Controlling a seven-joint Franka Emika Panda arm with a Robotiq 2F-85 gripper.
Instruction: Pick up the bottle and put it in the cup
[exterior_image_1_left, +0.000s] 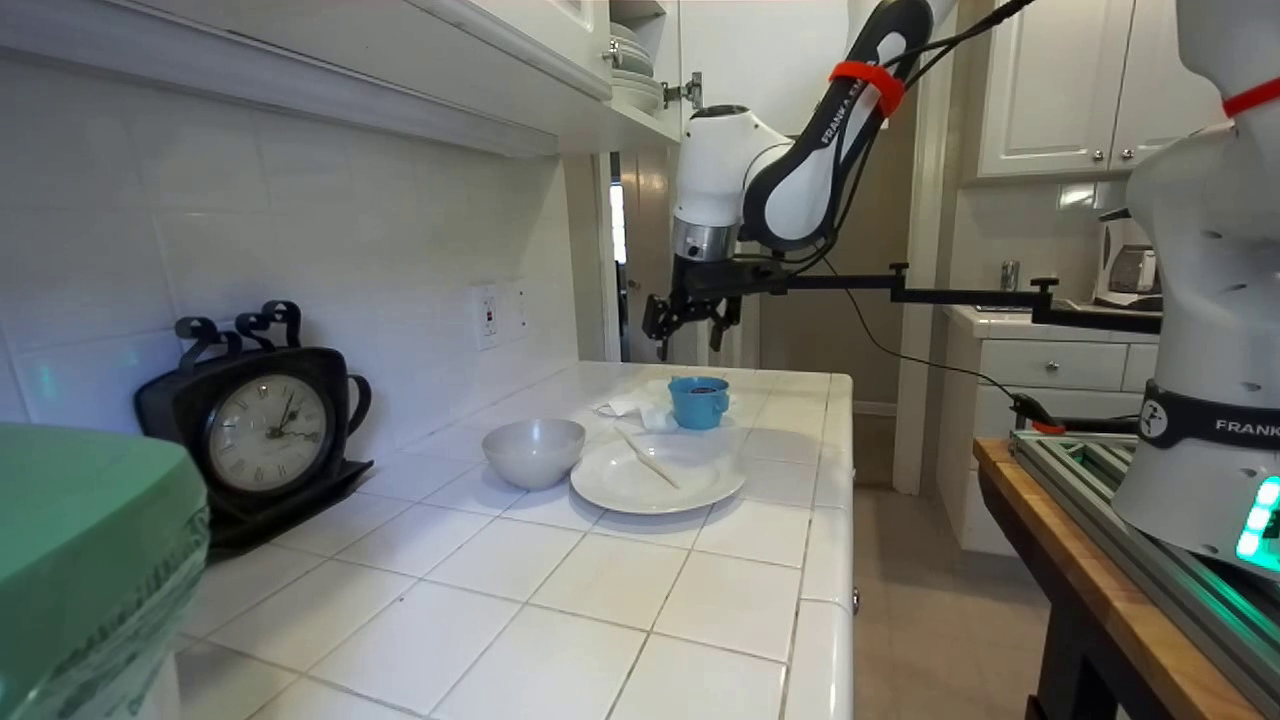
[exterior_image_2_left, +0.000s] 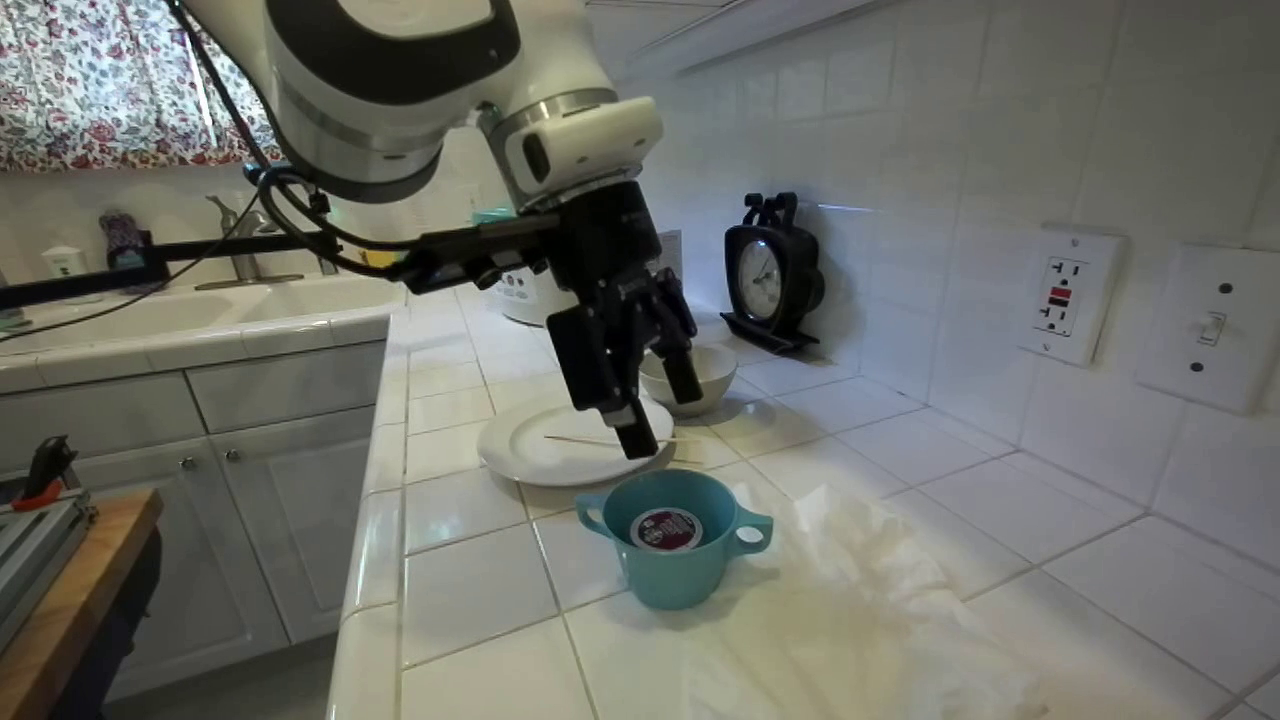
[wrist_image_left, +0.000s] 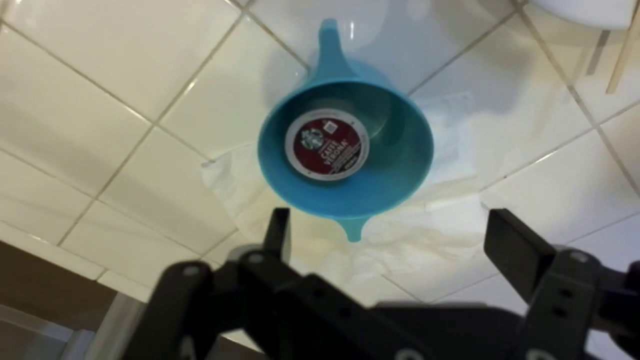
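A small teal-blue cup with two handles (exterior_image_1_left: 697, 408) stands upright on the white tiled counter. It also shows in an exterior view (exterior_image_2_left: 675, 582) and in the wrist view (wrist_image_left: 400, 172). A round coffee pod with a maroon lid (wrist_image_left: 327, 145) lies inside the cup, and its lid also shows in an exterior view (exterior_image_2_left: 667, 530). No bottle shows in the frames. My gripper (wrist_image_left: 392, 232) is open, with nothing between its fingers. It hangs above the cup in both exterior views (exterior_image_1_left: 690, 348) (exterior_image_2_left: 662, 418), apart from it.
Crumpled white paper (exterior_image_2_left: 870, 590) lies beside the cup. A white plate (exterior_image_1_left: 610, 492) with a thin stick (exterior_image_1_left: 648, 460) and a pale bowl (exterior_image_1_left: 533, 455) stand nearby. A black clock (exterior_image_1_left: 268, 430) is by the wall. A green-lidded container (exterior_image_1_left: 90, 560) stands at the counter's far end from the cup.
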